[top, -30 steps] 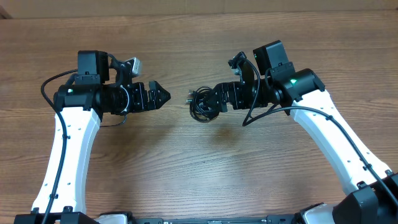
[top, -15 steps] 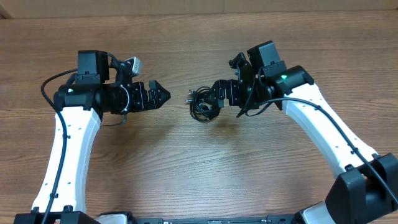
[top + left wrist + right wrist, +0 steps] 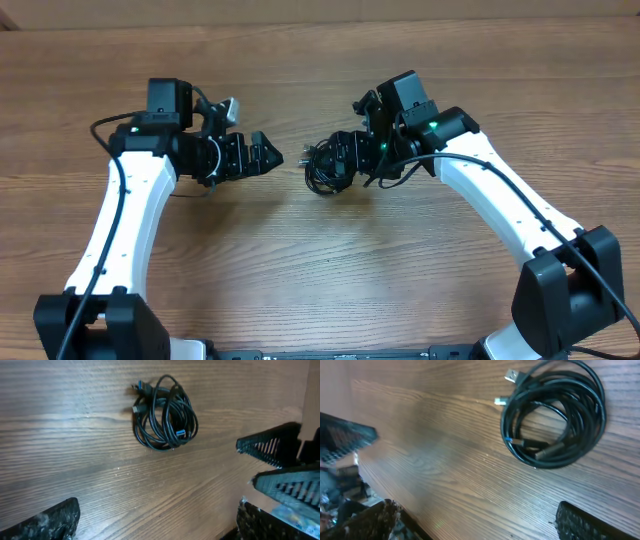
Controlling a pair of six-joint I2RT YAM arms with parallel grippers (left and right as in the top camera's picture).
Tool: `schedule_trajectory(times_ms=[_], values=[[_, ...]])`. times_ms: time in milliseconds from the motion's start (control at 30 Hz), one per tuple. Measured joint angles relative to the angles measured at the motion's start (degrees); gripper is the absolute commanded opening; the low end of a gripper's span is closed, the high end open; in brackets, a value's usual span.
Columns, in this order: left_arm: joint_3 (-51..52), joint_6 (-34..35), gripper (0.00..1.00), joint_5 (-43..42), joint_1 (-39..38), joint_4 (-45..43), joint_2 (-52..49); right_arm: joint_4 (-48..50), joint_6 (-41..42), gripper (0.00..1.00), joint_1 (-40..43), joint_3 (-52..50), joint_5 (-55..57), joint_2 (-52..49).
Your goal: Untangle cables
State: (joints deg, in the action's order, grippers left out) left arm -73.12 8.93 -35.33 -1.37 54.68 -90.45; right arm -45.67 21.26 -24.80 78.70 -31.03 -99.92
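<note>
The cables (image 3: 322,168) lie bunched in one small black coil on the wood table, between my two grippers. The left wrist view shows the cables (image 3: 172,407) ahead of the fingers, with small plug ends sticking out at the upper left. In the right wrist view the cables (image 3: 547,452) sit at the upper right, their metal plug tips pointing left. My left gripper (image 3: 270,156) is open, a short way left of the coil and apart from it. My right gripper (image 3: 338,158) is open at the coil's right edge, with nothing between its fingers.
The wooden table (image 3: 320,270) stretches on all sides of the coil. Thicker black arm cables (image 3: 100,130) hang off both white arms. In the left wrist view the right gripper's ribbed fingers (image 3: 280,460) show at the right edge.
My left gripper has moved down a little, still apart from the coil. My right arm has swung left, bringing its gripper up to the coil's right side. The coil has not moved.
</note>
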Motion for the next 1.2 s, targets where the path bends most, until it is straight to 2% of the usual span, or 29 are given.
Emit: schedule_trajectory(times_ms=[233, 633, 800, 1000, 1033, 1133, 1200], values=[[0.0, 0.2, 1.0, 0.0, -1.5, -0.9, -4.8, 6.3, 4.7, 1.0, -4.7, 0.0, 3.0, -0.4], [0.0, 0.9, 1.0, 3.1, -1.2, -0.2, -8.8, 10.0, 5.7, 1.0, -10.5, 0.0, 14.6, -3.4], [-0.1, 6.5, 1.0, 9.9, -0.3, 2.8, -8.8, 10.1, 5.7, 1.0, -10.9, 0.0, 20.5, -3.5], [-0.1, 10.9, 1.0, 14.4, 5.7, 4.6, -8.8, 10.8, 5.7, 0.99, -10.9, 0.0, 25.9, -3.5], [-0.1, 11.1, 1.0, 14.7, 6.4, 4.7, -8.8, 11.0, 5.7, 0.96, -10.9, 0.0, 26.2, -3.5], [-0.1, 12.2, 0.99, 15.2, 8.1, 5.0, -8.8, 12.0, 6.1, 0.68, -10.9, 0.0, 27.1, -3.5], [-0.1, 12.2, 1.0, 15.3, 8.1, 5.1, -8.8, 12.5, 5.9, 0.63, -11.0, 0.0, 27.3, -3.6]])
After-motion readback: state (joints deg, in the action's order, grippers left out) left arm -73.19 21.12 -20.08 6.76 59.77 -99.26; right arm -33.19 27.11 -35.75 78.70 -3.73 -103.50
